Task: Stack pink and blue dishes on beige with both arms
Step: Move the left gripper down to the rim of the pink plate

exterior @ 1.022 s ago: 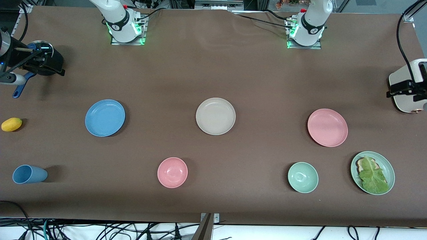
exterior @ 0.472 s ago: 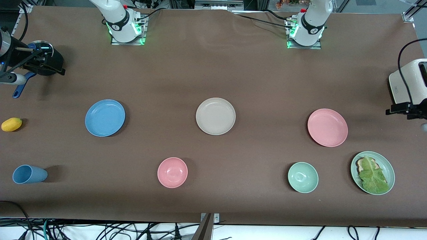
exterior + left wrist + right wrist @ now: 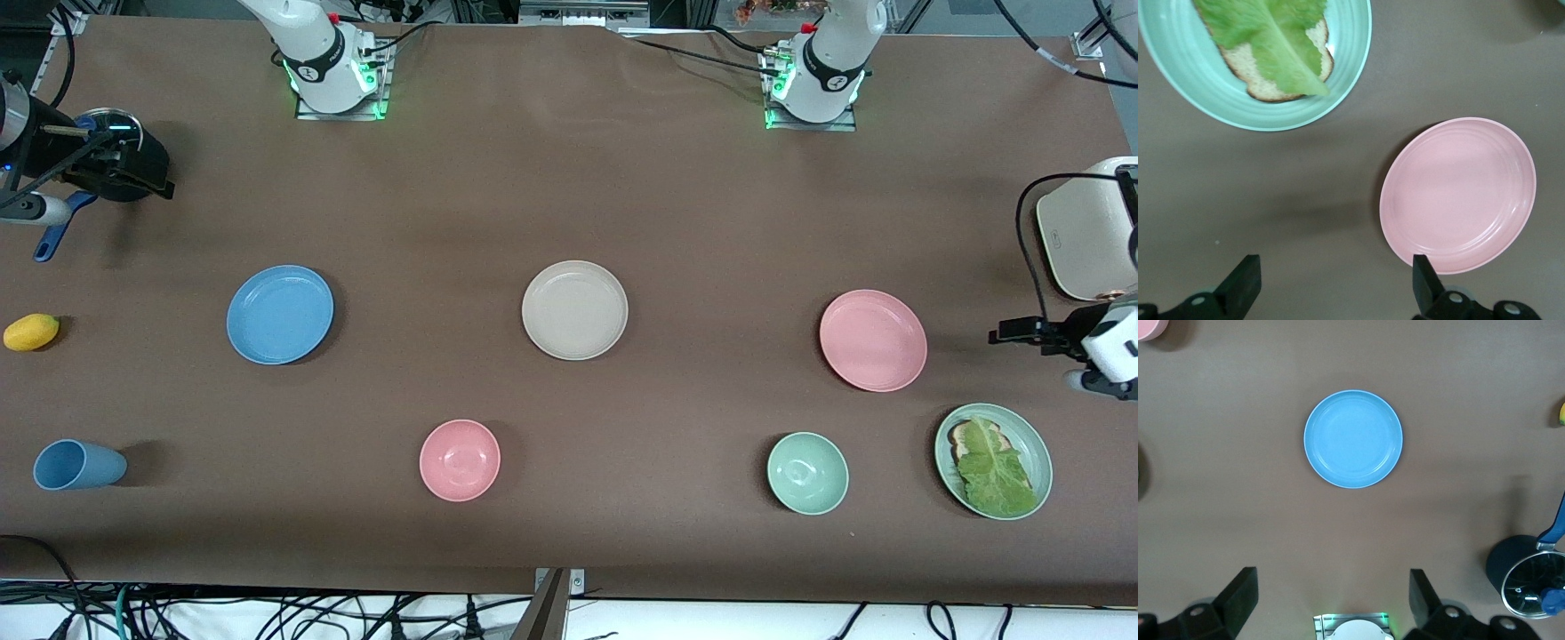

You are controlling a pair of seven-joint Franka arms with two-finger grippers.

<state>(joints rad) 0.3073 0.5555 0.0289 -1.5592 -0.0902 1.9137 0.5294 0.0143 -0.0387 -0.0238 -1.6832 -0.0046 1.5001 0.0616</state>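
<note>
The beige plate (image 3: 574,309) lies mid-table. The blue plate (image 3: 280,314) is toward the right arm's end and also shows in the right wrist view (image 3: 1353,439). The pink plate (image 3: 872,340) lies toward the left arm's end. My left gripper (image 3: 1331,275) hangs open and empty over bare table between the pink plate (image 3: 1458,195) and a green plate. One of its fingertips (image 3: 1423,273) shows just off the pink rim. My right gripper (image 3: 1331,593) is open and empty, high above the table, with the blue plate well clear of its fingers.
A green plate with toast and lettuce (image 3: 993,460), a green bowl (image 3: 807,473), a pink bowl (image 3: 460,460) and a blue cup (image 3: 78,465) lie nearer the front camera. A cream toaster (image 3: 1086,240), a dark pot with blue handle (image 3: 120,164) and a yellow fruit (image 3: 31,331) sit at the table's ends.
The left arm's hand has swung from over the toaster down toward the pink plate and the lettuce plate. The right arm and all dishes have stayed put.
</note>
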